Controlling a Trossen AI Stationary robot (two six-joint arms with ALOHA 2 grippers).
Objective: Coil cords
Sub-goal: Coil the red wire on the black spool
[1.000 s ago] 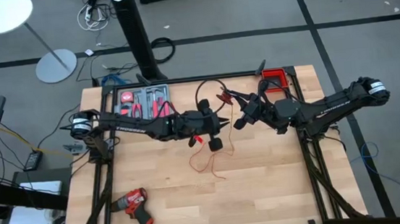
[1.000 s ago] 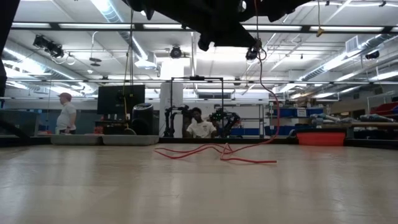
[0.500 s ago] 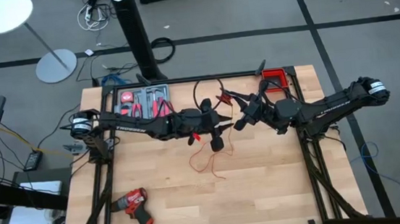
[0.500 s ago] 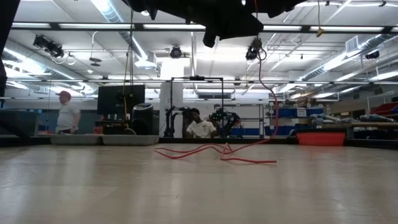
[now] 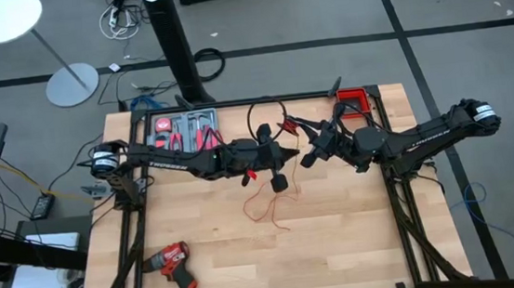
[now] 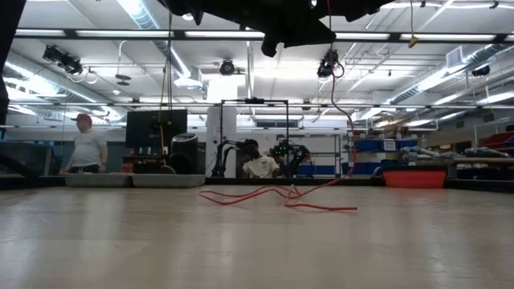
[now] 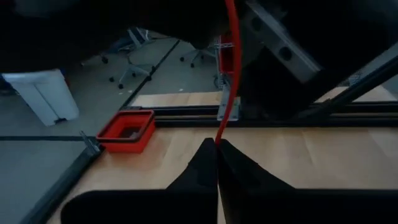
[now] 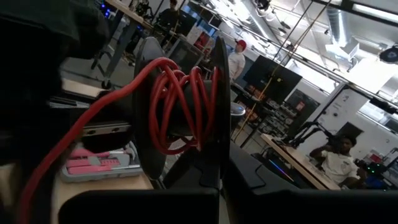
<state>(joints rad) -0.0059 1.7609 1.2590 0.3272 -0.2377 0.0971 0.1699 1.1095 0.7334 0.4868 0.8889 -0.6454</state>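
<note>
Left gripper (image 7: 217,144) has just snapped closed on thin bright red wire (image 7: 227,87) (tail trails across wooden table (image 5: 339,230)); right gripper (image 8: 211,163) clamps the coils (image 8: 180,106) aloft — next wrap looks ready

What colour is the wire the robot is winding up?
Bright red. The wire shows best in the right wrist view, looped in coils.

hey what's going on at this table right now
Two robot arms are coiling a red wire held up over the table's middle. The right gripper is shut on it where several red loops are gathered. The left gripper has pinched shut on the strand beside them. The rest of the wire trails down onto the wooden table, uncoiled.
</note>
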